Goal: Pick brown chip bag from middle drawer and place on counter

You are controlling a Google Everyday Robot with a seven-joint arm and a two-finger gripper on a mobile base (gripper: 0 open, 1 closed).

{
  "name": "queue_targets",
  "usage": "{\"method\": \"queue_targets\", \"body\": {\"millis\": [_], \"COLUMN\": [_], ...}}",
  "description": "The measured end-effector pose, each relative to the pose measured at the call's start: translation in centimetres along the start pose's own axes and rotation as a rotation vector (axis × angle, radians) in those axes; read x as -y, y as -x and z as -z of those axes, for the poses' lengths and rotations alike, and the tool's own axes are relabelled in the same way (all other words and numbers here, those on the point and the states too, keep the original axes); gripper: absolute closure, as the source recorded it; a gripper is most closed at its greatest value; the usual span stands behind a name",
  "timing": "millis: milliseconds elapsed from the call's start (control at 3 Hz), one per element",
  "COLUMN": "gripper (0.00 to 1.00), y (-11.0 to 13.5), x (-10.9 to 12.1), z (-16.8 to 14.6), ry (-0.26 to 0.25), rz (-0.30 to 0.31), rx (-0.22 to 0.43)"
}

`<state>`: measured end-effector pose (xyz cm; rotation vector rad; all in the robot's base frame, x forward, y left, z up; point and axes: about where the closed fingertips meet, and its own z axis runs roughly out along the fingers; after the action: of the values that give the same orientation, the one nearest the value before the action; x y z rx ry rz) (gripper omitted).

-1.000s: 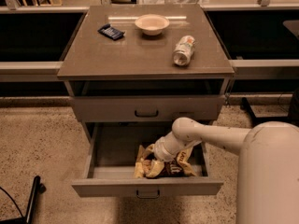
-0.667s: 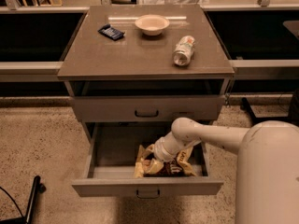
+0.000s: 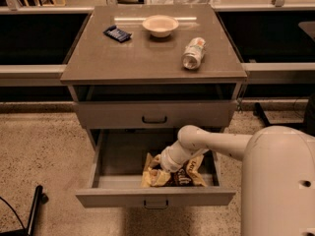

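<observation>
The middle drawer (image 3: 155, 197) is pulled open below the shut upper drawer front (image 3: 154, 114). The brown chip bag (image 3: 173, 174) lies crumpled inside it, toward the front right, dark brown in the middle with yellow-tan ends. My arm reaches from the lower right into the drawer. My gripper (image 3: 158, 170) is down on the bag's upper left part, and the wrist hides where it meets the bag. The counter (image 3: 147, 58) is the brown-grey cabinet top above the drawers.
On the counter lie a small dark blue packet (image 3: 117, 33), a pale bowl (image 3: 160, 24) and a can on its side (image 3: 193, 53). My white upper arm fills the lower right. A dark stand foot (image 3: 34, 208) sits on the speckled floor at left.
</observation>
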<state>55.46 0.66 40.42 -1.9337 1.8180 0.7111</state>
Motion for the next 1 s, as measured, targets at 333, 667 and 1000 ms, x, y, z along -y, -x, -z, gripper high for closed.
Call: {"method": "queue_targets", "body": {"millis": [333,667,1000], "gripper": [0.53,0.75,0.98], "y": [-0.57,-0.76,-0.73], "x": [-0.2,-0.3,-0.3], "z": [-0.78,-1.13,-1.14], "ry": [0.015,0.022,0.022], "rz": [-0.021,-0.028,-0.028], "rx": [-0.006,-0.01,-0.01]}}
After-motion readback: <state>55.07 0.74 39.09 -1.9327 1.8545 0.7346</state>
